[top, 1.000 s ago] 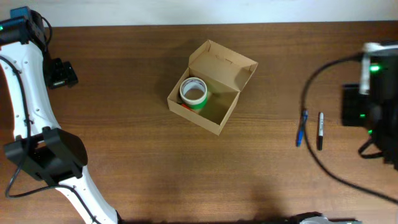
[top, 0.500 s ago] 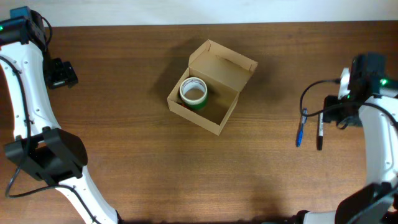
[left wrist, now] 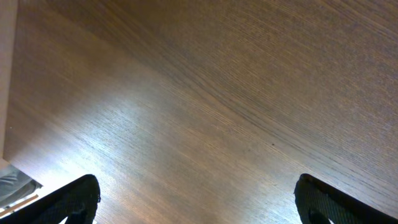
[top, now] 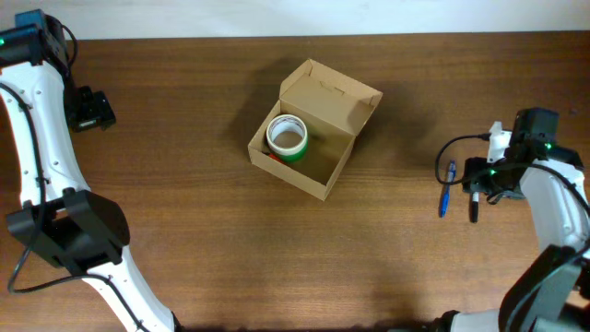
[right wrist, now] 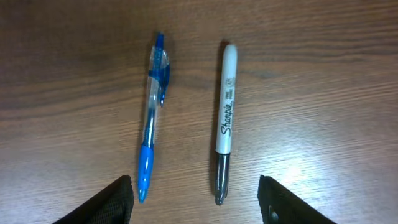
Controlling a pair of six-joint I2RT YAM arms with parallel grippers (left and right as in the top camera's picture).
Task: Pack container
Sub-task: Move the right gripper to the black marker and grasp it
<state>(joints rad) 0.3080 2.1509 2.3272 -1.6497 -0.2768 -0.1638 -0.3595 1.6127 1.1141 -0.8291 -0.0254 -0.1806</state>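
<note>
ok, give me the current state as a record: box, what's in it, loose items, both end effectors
box: container, cardboard, lid flap open, mid-table
contents: one tape roll in its left part, a small red item beside it; rest of the floor bare
loose items: blue pen and black marker, side by side, not touching, on the table right of the box
left arm: left end effector open, over bare wood at far left
right arm: right end effector open, above pen and marker, holding nothing
packed: tape roll and small red item
</note>
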